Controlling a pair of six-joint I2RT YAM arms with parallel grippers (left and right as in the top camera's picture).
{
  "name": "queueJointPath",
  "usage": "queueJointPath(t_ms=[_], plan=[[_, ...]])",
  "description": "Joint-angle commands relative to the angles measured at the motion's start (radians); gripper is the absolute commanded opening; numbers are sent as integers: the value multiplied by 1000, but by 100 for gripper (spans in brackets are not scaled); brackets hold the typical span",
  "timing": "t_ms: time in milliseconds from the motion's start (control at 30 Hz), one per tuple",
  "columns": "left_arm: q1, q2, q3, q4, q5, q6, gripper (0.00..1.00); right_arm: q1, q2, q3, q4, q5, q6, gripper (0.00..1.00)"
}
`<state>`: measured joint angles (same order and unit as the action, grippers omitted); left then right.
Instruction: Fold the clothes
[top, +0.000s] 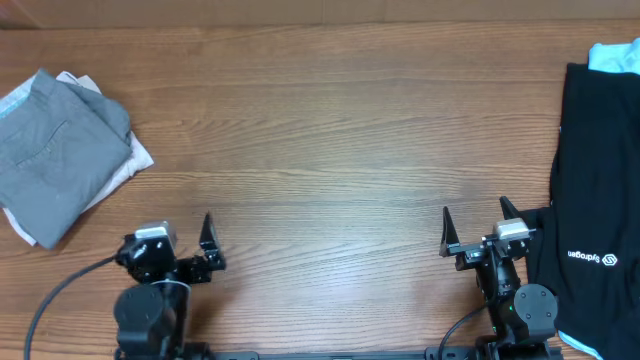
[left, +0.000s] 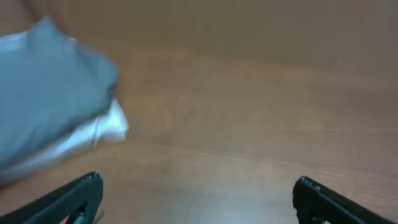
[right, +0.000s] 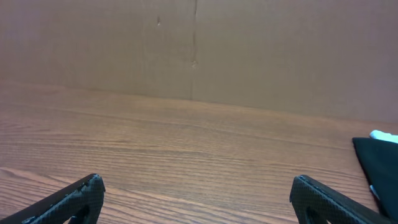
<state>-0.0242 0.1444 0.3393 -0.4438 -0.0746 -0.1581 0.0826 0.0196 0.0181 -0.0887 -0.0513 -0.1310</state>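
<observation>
The mid-grey shorts (top: 55, 155) lie folded at the table's far left, on top of a pale beige garment (top: 137, 160). They show blurred at the left of the left wrist view (left: 50, 93). My left gripper (top: 180, 238) is open and empty near the front edge, to the right of and nearer than the shorts; its fingers (left: 196, 190) hang spread over bare wood. My right gripper (top: 474, 222) is open and empty at the front right; its fingers (right: 196, 190) are also spread over bare wood.
A black garment with small white lettering (top: 595, 180) lies along the right edge, just right of my right gripper, and shows at the edge of the right wrist view (right: 379, 165). A pale blue-white cloth (top: 615, 55) peeks out behind it. The wooden table (top: 330, 150) lies between the two piles.
</observation>
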Motion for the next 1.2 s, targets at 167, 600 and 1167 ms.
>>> queueJointPath(t_ms=[167,600,1167], plan=[[18,-142,-285,503,130,122,100,-6,-9,-10,8,5,-1,100],[18,-141,-335,372,146,136,100,-6,-9,-10,8,5,-1,100],[18,-140,-335,373,146,136,100,-6,-9,-10,8,5,-1,100]])
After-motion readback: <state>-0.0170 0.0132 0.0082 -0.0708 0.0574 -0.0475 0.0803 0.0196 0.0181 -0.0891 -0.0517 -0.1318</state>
